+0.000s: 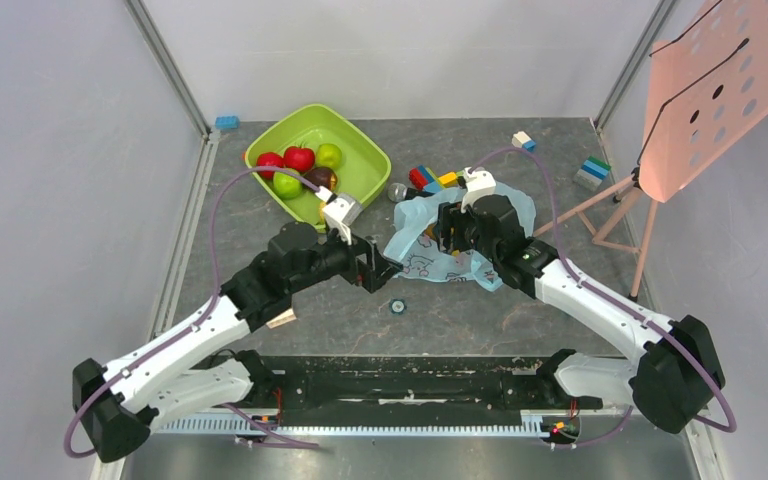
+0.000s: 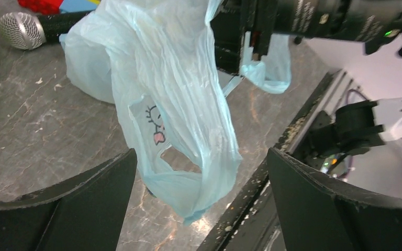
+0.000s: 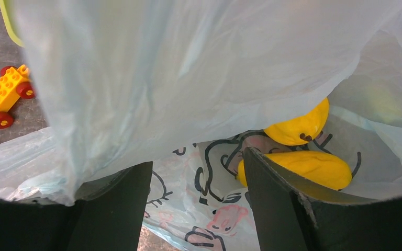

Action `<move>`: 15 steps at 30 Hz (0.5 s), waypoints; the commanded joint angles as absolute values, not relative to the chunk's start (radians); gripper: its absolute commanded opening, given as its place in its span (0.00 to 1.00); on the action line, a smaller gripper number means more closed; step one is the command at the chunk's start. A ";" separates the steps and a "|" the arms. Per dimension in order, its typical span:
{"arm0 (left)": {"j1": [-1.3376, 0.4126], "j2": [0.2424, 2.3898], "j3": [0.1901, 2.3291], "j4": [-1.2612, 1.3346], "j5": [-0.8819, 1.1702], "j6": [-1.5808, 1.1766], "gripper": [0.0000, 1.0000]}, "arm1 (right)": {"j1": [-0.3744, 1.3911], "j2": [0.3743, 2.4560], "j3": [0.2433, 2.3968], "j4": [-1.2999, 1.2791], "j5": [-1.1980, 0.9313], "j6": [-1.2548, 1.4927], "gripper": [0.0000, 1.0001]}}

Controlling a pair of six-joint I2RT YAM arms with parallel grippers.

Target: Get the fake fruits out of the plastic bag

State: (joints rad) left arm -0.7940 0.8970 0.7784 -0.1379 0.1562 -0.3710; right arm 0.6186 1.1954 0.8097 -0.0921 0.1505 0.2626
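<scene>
Your left gripper [image 2: 201, 157] stood spread wide and held nothing. The hanging tail of the bag [image 2: 183, 110] lay between its fingers [image 2: 84, 198], and I could not tell whether it touched either. Your right gripper [image 3: 196, 162] was spread too and pinched nothing, its tips at the bag's mouth with loose film draped over one finger. By my reading, the step in hand was grasping the bag's edge with the left gripper to open it. To take a fruit out after that, you needed the bag held steady first, and closing the left gripper on that tail would have kept the bag from riding along. The right gripper had to pass under the top sheet, or it would have pinched plastic with the fruit. 2 yellow fruits lay inside the bag, off to the right of the gap in the right wrist view. The long fruit [image 3: 306, 168] sat low, just beside that fingertip, and the rounder fruit [image 3: 299, 128] just behind it, so the gripper needed shifting that way before closing. Farther off, the bowl [image 1: 360, 150] held at least 5 fruits [image 1: 300, 158].
</scene>
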 commanded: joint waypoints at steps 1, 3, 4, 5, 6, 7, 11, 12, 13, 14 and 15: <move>-0.852 0.948 0.803 -0.146 0.037 -0.280 1.00 | 0.615 1.189 0.841 -0.076 0.138 0.271 0.68; -0.872 0.975 0.808 -0.143 0.004 -0.264 1.00 | 0.614 1.184 0.838 -0.077 0.134 0.272 0.68; -0.878 0.985 0.810 -0.140 -0.017 -0.257 0.99 | 0.615 1.182 0.838 -0.077 0.132 0.272 0.68; -0.885 0.996 0.813 -0.139 -0.039 -0.253 0.98 | 0.615 1.181 0.837 -0.078 0.130 0.272 0.68; -0.889 1.006 0.816 -0.138 -0.050 -0.251 0.95 | 0.615 1.178 0.838 -0.080 0.127 0.271 0.68; -0.891 1.014 0.820 -0.138 -0.064 -0.247 0.89 | 0.615 1.174 0.836 -0.082 0.127 0.268 0.68; -0.894 1.008 0.833 -0.143 -0.099 -0.253 0.50 | 0.615 1.154 0.827 -0.083 0.117 0.256 0.68; -0.896 0.996 0.834 -0.145 -0.100 -0.255 0.40 | 0.616 1.146 0.823 -0.081 0.112 0.246 0.69; -0.897 0.979 0.836 -0.151 -0.105 -0.255 0.31 | 0.615 1.140 0.817 -0.076 0.099 0.231 0.68; -0.899 0.962 0.840 -0.160 -0.108 -0.255 0.24 | 0.615 1.134 0.812 -0.070 0.082 0.208 0.69; -0.901 0.941 0.845 -0.173 -0.112 -0.254 0.17 | 0.615 1.128 0.805 -0.063 0.060 0.190 0.69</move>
